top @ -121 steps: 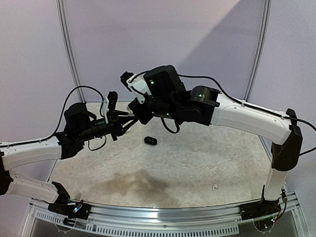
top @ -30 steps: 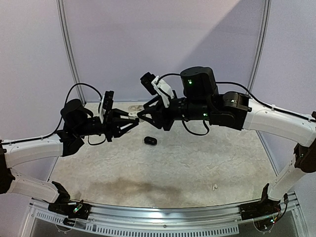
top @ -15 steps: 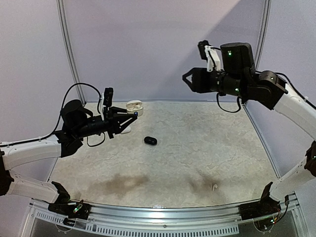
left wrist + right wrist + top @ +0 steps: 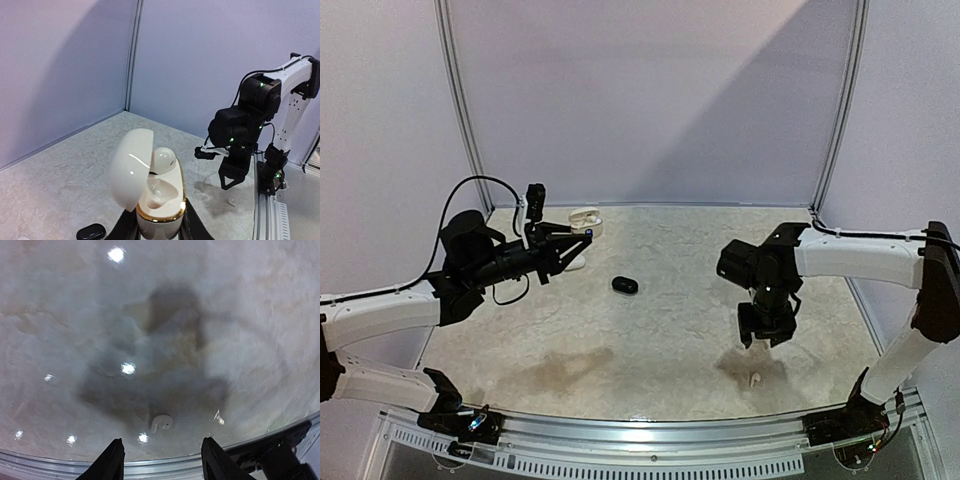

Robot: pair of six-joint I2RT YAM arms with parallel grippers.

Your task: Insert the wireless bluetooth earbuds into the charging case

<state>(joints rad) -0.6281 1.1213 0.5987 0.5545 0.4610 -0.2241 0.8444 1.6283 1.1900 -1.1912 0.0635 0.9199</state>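
Observation:
My left gripper (image 4: 582, 236) (image 4: 159, 232) is shut on a white charging case (image 4: 586, 221) (image 4: 160, 200) with a gold rim, held above the table at the back left. Its lid is open. One white earbud (image 4: 163, 161) sits in the far slot; the near slot is empty. A loose white earbud (image 4: 755, 379) (image 4: 161, 423) (image 4: 231, 202) lies on the table near the front right edge. My right gripper (image 4: 765, 335) (image 4: 162, 467) points down just above it, open, with nothing between its fingers.
A small black case (image 4: 625, 285) (image 4: 91, 232) lies shut mid-table. Something white (image 4: 571, 264) is partly hidden under the left gripper. A metal rail (image 4: 640, 440) (image 4: 150, 471) runs along the near edge, close to the loose earbud.
The right arm left the held case, swung up and right, then dropped to hover over the loose earbud, its jaws wider. The left arm barely moved, still holding the case.

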